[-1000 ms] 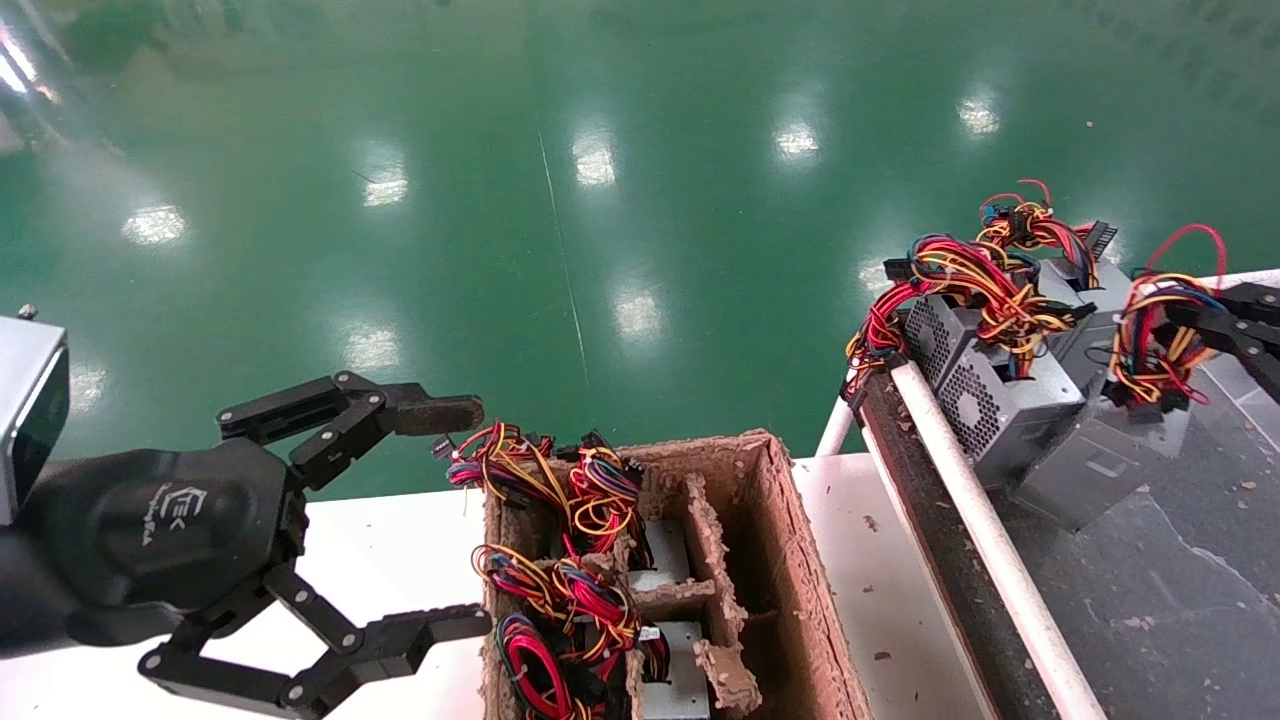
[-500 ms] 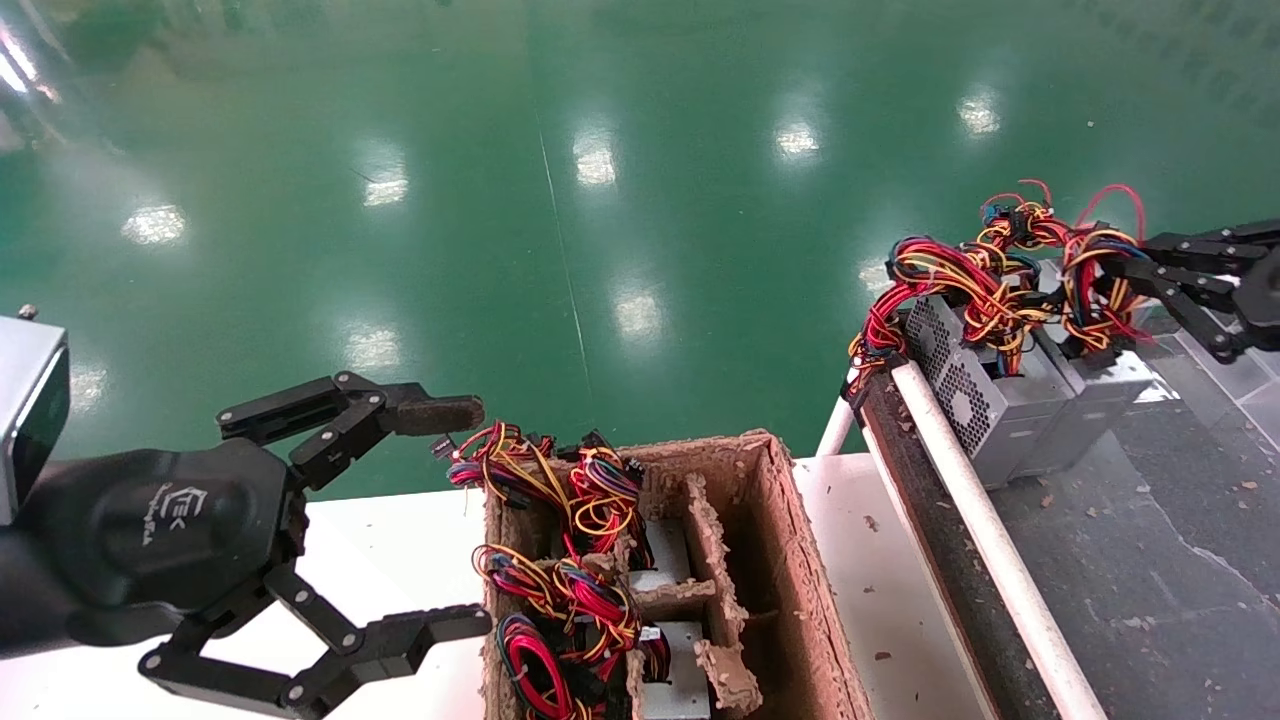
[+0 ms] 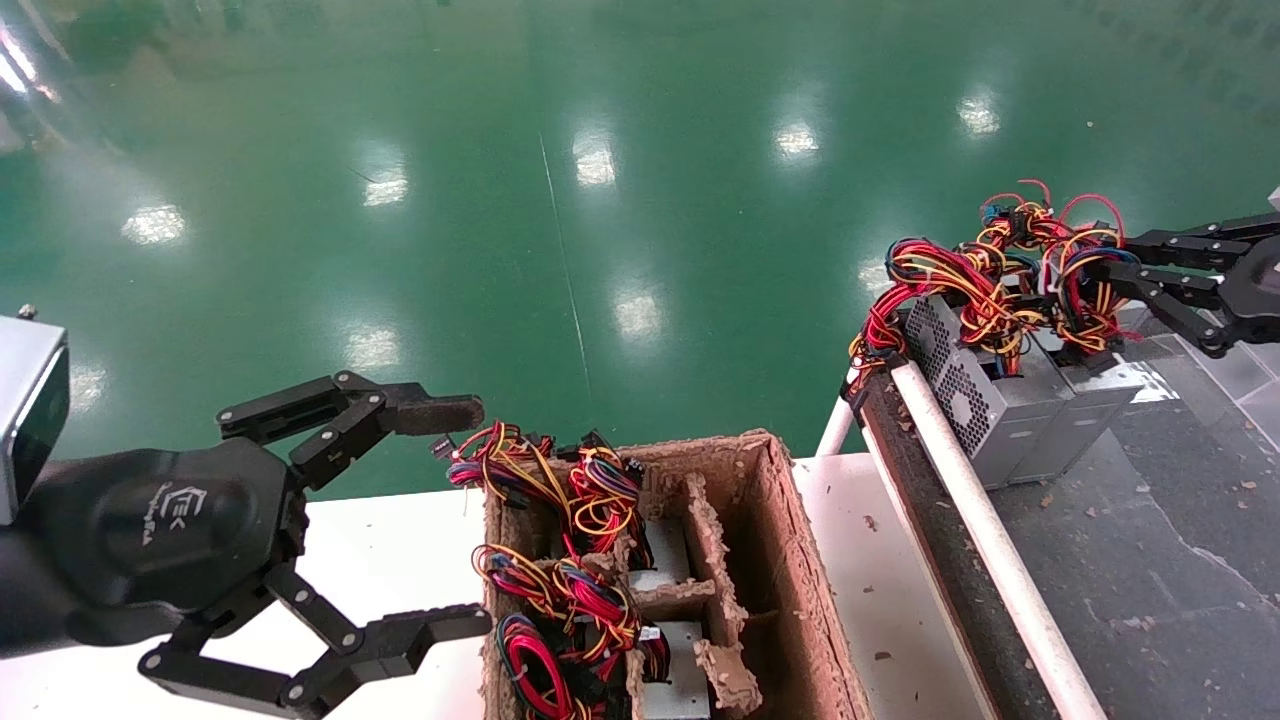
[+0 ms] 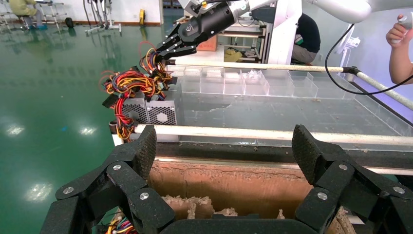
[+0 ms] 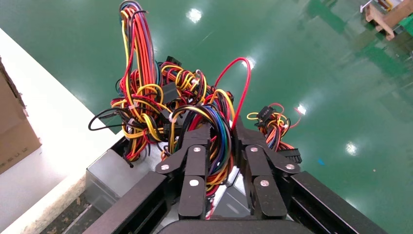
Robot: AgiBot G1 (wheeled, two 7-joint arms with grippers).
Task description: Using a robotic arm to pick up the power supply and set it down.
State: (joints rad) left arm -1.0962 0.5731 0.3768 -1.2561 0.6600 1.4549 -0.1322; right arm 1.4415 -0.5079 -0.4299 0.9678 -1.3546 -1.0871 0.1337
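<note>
Seen from the head: a glossy green floor, a white desk (image 3: 400,540) in front, and to the right a dark grey work surface (image 3: 1150,560) edged by a white rail (image 3: 975,520).

At the far corner of that surface, the power supply (image 3: 1085,400): a grey sheet-metal box standing flat, side by side and touching a second grey unit (image 3: 975,410) whose perforated grille faces the rail. On top, a tangled wire bundle (image 3: 1080,280) of red, yellow, orange, black.

Right gripper (image 5: 221,146) reaching in from the right edge, jaws clamped on the wire bundle, not on the metal case; coloured wires squeezed between the black fingers (image 5: 195,161) in the right wrist view.

Left gripper (image 3: 455,515) parked over the white desk, jaws wide apart and empty, just beside a brown pulp-cardboard divided box (image 3: 790,560) holding more wired units.

Judged handling: likely heavy and rigid in the case, with smooth sheet metal probably slippery under narrow fingers. Wires soft and springy, so a hold there probably lets the box swing and tilt, and strains the leads where they enter the case. Best hold for a lift probably low on the bundle, close to the case, where it is thick and tied. Box appears already set down; release probably the step in hand.
</note>
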